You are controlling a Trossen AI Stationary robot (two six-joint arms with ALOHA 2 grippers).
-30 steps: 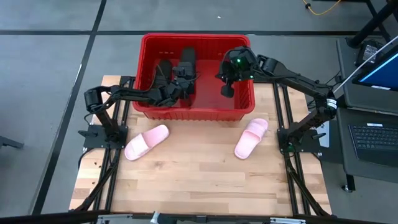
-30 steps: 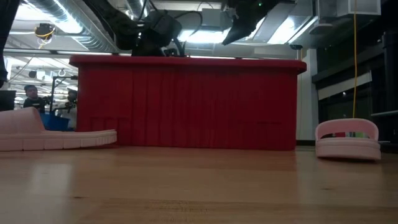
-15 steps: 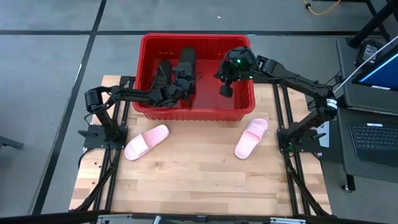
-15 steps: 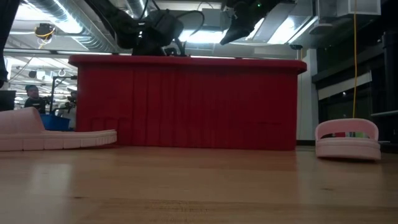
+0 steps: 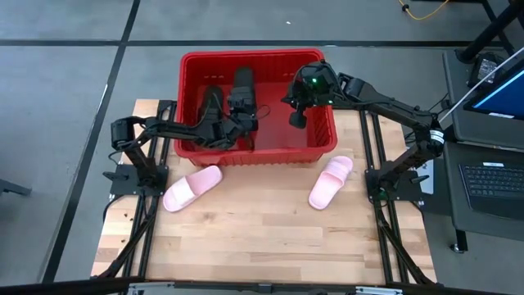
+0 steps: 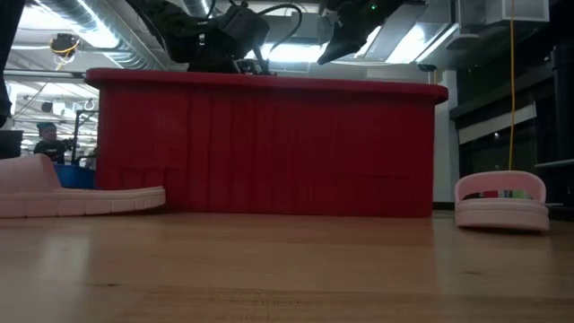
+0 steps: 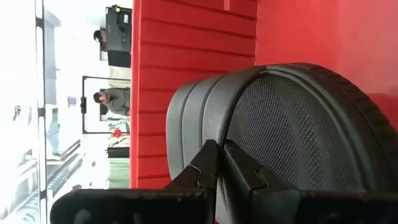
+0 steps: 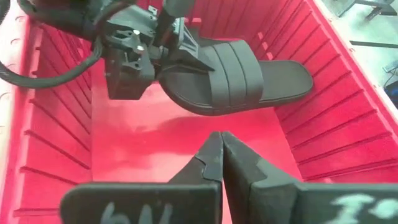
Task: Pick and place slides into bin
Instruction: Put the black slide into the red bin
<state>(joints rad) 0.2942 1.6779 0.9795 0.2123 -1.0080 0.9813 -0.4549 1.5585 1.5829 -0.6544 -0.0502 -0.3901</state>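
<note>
High view shows a pale slatted wooden table (image 5: 262, 238) on grey floor. Upper centre, the ribbed red bin (image 5: 255, 152) holds two matte black slides (image 5: 243, 88); two pink slides (image 5: 191, 188) lie below it. Both the left gripper (image 5: 241, 123) and the right gripper (image 5: 297, 120), fingers pressed together and empty, hover, the left inside the bin, the right above it.

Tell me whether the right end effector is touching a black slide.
Apart. In the right wrist view, the shut right end effector hangs over bare bin floor, clear of the black slide.
</note>
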